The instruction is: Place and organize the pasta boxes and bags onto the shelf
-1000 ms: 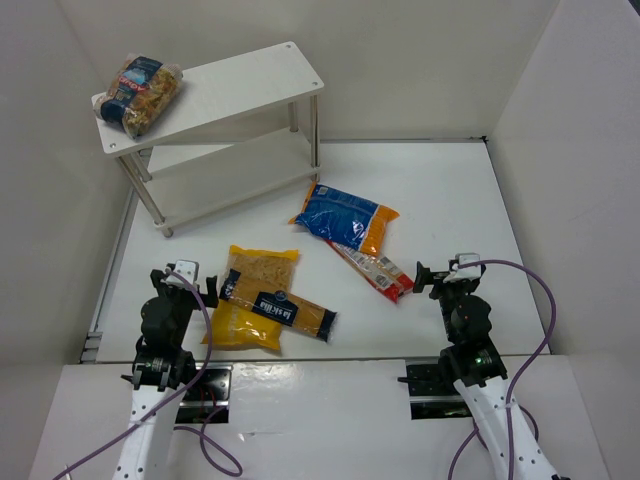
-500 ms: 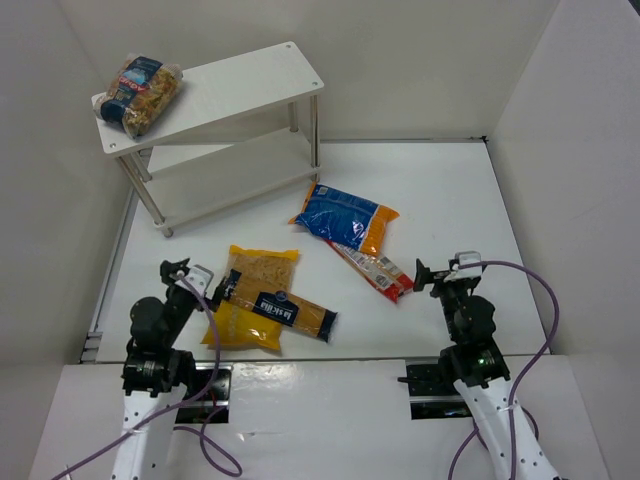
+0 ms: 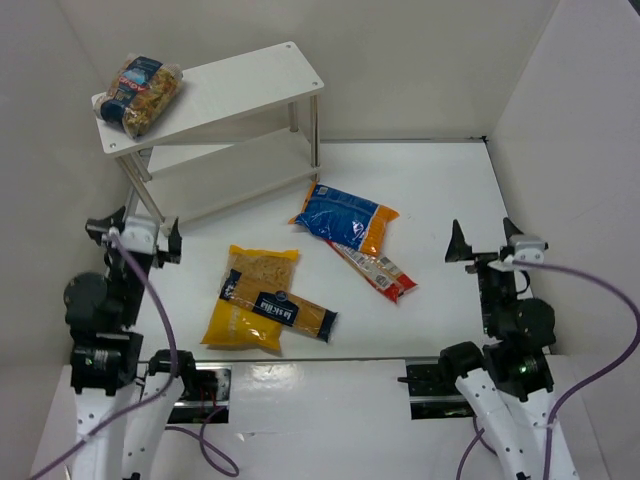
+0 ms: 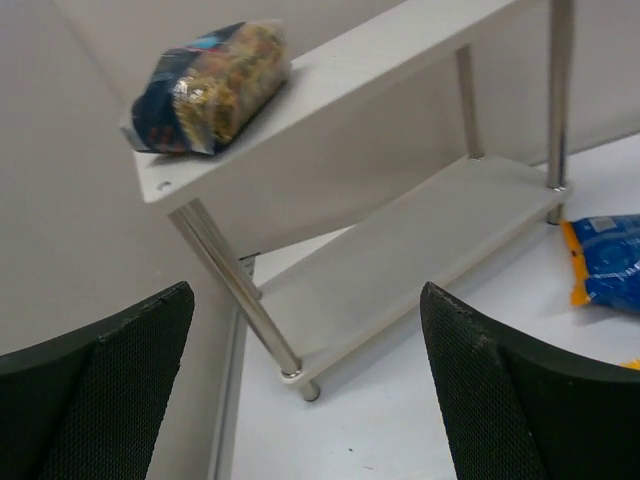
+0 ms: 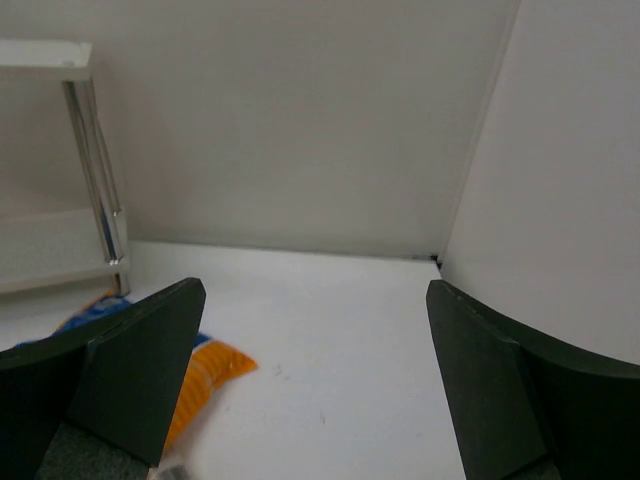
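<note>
The white two-tier shelf (image 3: 240,85) stands at the back left. The clear spiral-pasta bag (image 3: 140,92) lies on the left end of its top board, as the left wrist view (image 4: 210,88) also shows. On the table lie the blue bag with orange end (image 3: 345,217), the red-and-clear pack (image 3: 378,270) partly under it, the big yellow bag (image 3: 245,310), and the long yellow pack with dark-blue label (image 3: 280,308) across it. My left gripper (image 3: 135,237) is open and empty, raised near the shelf's front left leg (image 4: 235,290). My right gripper (image 3: 483,238) is open and empty, raised right of the packs.
White walls close in the table on the left, back and right. The right wrist view shows the back wall, the right wall, a shelf leg (image 5: 100,180) and the blue bag's orange end (image 5: 205,375). The shelf's lower board (image 4: 420,240) is bare.
Both arms have risen from low near the front edge. The left gripper moved left and back toward the shelf leg. The right gripper moved right and up. No pack has moved.
</note>
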Robot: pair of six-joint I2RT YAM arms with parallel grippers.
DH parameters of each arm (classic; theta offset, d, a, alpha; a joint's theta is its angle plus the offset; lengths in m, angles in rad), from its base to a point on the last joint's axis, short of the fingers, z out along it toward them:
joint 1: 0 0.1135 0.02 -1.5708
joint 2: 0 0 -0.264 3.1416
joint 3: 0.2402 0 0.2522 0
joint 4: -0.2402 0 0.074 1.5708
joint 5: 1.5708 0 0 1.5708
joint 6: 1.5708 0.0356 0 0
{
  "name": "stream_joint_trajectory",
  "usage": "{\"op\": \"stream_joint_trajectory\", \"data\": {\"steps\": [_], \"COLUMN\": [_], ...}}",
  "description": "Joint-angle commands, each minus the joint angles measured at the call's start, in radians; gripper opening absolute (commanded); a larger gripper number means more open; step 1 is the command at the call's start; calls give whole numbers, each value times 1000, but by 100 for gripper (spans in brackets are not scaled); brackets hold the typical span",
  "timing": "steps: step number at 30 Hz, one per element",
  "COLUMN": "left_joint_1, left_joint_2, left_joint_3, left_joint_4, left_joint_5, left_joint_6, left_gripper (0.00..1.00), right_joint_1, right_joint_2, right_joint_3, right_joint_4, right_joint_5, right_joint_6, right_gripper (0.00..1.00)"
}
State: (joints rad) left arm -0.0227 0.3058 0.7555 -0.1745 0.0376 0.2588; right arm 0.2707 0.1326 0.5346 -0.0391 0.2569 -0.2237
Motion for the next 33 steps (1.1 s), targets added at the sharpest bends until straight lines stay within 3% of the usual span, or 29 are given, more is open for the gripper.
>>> {"op": "stream_joint_trajectory", "data": {"steps": [1, 6, 9, 15, 20, 22, 25, 26, 28, 33], "left_joint_1": [-2, -2, -2, -2, -2, -2, -2, -2, -2, -2], "left_joint_2": [236, 557, 653, 500, 385, 385, 375, 375, 395, 559], "left_joint_3": [250, 523, 580, 446, 348, 325, 246, 225, 184, 218], "left_joint_4": [-246, -554, -669, -501, -442, -433, -386, -375, -356, -410], "left_joint_5": [-178, -271, -280, -194, -79, -70, -44, -30, -18, 54], "left_joint_6": [-35, -1, -1, -139, -118, -118, -118, -128, -145, -156], "left_gripper": [99, 99, 99, 99, 99, 99, 99, 99, 99, 99], "right_joint_1": [2, -7, -48, -175, -232, -232, -164, -124, -50, 31], "right_joint_2": [190, 304, 387, 654, 968, 1050, 1030, 998, 974, 1047], "right_joint_3": [160, 422, 522, 697, 815, 815, 702, 670, 585, 548], "right_joint_4": [-219, -404, -502, -812, -962, -926, -706, -571, -469, -369], "right_joint_5": [59, 39, -28, -366, -570, -642, -723, -694, -625, -478], "right_joint_6": [73, 214, 309, 220, 49, 49, 86, 125, 127, -23], "right_gripper": [100, 100, 100, 100, 100, 100, 100, 100, 100, 100]}}
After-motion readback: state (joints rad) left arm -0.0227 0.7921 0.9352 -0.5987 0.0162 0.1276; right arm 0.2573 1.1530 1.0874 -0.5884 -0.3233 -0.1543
